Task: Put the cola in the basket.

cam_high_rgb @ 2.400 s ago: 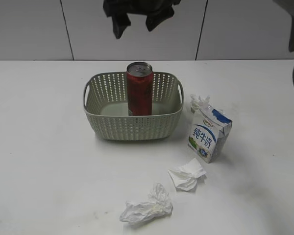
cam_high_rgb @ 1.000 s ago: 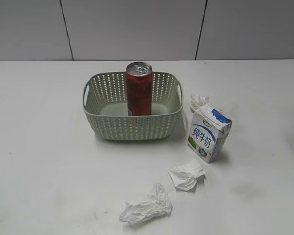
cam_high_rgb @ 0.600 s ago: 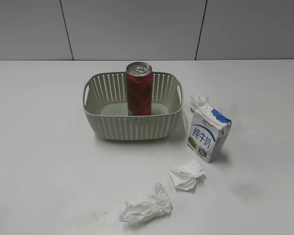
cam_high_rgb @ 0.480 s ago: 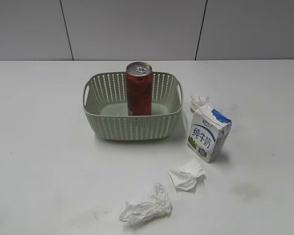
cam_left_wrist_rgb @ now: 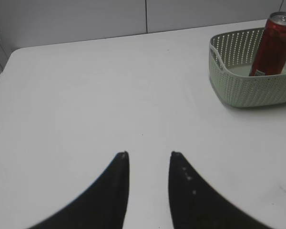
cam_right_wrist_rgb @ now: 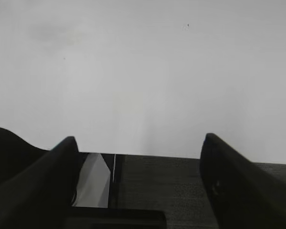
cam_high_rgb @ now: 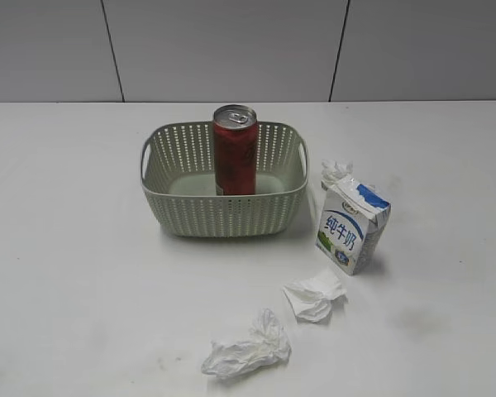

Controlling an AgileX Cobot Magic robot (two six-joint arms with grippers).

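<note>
Cola (cam_high_rgb: 235,150) stands in basket (cam_high_rgb: 223,213), far from both fingers (cam_left_wrist_rgb: 118,183).

A white desk (cam_high_rgb: 83,273) fills most of the exterior view, matte and evenly lit, with faint grey smudges toward its near right; behind it runs a pale grey panelled wall (cam_high_rgb: 223,50), split by thin dark vertical seams; in the left wrist view the desk's far edge meets the same wall (cam_left_wrist_rgb: 76,19); soft shadows, no hard glare.
</note>
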